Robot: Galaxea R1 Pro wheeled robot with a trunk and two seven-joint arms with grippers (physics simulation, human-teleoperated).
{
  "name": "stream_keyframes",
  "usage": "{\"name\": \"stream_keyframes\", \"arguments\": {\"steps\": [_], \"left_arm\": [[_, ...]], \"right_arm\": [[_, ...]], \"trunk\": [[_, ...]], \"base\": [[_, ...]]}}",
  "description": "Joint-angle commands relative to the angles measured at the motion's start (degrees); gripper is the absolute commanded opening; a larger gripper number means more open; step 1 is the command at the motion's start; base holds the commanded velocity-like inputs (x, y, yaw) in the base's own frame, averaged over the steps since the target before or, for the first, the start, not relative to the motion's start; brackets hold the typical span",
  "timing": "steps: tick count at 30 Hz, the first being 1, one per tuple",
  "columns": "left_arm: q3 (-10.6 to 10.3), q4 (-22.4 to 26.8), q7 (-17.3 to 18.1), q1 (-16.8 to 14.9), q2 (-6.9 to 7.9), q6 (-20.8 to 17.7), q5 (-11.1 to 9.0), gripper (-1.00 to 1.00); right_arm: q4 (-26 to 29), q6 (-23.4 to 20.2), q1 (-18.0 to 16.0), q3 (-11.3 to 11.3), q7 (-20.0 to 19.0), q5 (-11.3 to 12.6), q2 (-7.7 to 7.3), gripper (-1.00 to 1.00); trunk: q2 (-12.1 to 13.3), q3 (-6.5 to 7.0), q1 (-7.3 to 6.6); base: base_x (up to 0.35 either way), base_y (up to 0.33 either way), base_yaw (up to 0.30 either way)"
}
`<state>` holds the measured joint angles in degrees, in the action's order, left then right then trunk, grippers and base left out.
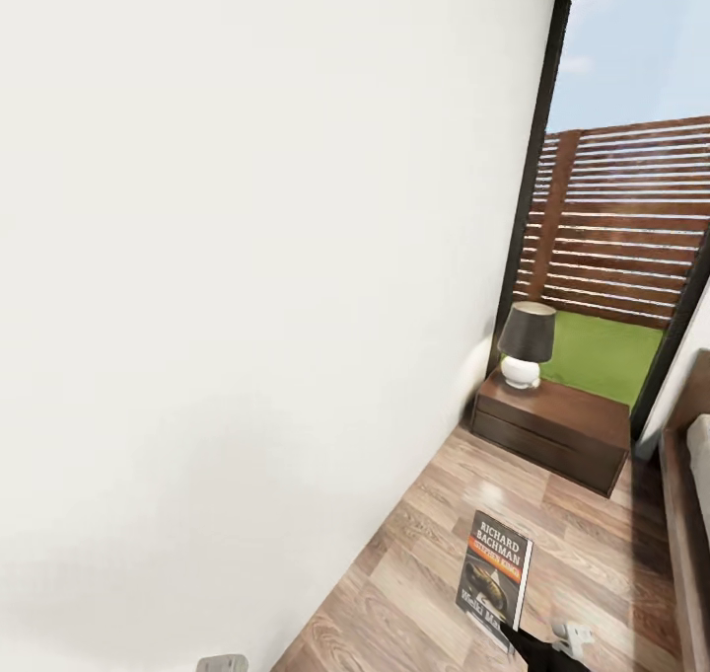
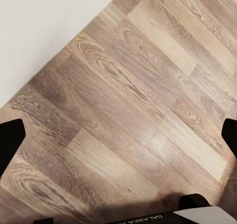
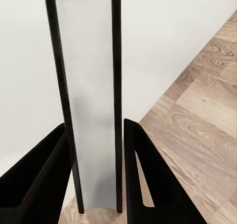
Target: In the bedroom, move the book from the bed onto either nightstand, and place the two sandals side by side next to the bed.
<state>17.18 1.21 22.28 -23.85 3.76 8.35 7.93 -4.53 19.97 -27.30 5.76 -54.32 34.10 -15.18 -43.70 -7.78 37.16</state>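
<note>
The book (image 1: pixel 496 575), with "Richard Bachman" in white and an orange band, stands upright above the wood floor at the bottom of the head view. My right gripper (image 1: pixel 520 642) is shut on its lower edge. In the right wrist view the book (image 3: pixel 91 110) shows edge-on, pale pages between two dark covers, clamped between the black fingers (image 3: pixel 148 174) of the right gripper (image 3: pixel 96 128). A nightstand (image 1: pixel 562 425) stands ahead against the white wall, some way beyond the book. My left gripper (image 2: pixel 118 135) is open over bare floor, holding nothing. The sandals are out of view.
A lamp (image 1: pixel 525 344) with a dark shade and white base occupies the nightstand's left part. The bed (image 1: pixel 687 514) runs along the right edge. A black-framed window (image 1: pixel 621 228) shows a slatted fence and grass. The white wall (image 1: pixel 247 307) is close on the left.
</note>
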Motion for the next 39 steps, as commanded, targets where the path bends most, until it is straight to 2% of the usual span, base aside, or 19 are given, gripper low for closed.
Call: {"name": "stream_keyframes", "arguments": {"steps": [1,14,39], "left_arm": [[0.48,-0.07,0.13,-0.05,0.02,0.26,0.62,1.00],[0.46,-0.07,0.13,-0.05,-0.06,0.26,0.68,1.00],[0.48,-0.07,0.13,-0.05,-0.07,0.26,0.66,1.00]], "right_arm": [[-0.22,0.33,-0.12,0.39,-0.27,0.53,0.02,-1.00],[-0.22,0.33,-0.12,0.39,-0.26,0.53,0.00,-1.00],[-0.22,0.33,-0.12,0.39,-0.30,0.53,0.01,-1.00]], "trunk": [[-0.07,-0.09,0.05],[-0.07,-0.09,0.05],[-0.07,-0.09,0.05]], "base": [[0.314,0.000,-0.004],[0.288,0.000,-0.042],[0.008,0.000,-0.278]]}}
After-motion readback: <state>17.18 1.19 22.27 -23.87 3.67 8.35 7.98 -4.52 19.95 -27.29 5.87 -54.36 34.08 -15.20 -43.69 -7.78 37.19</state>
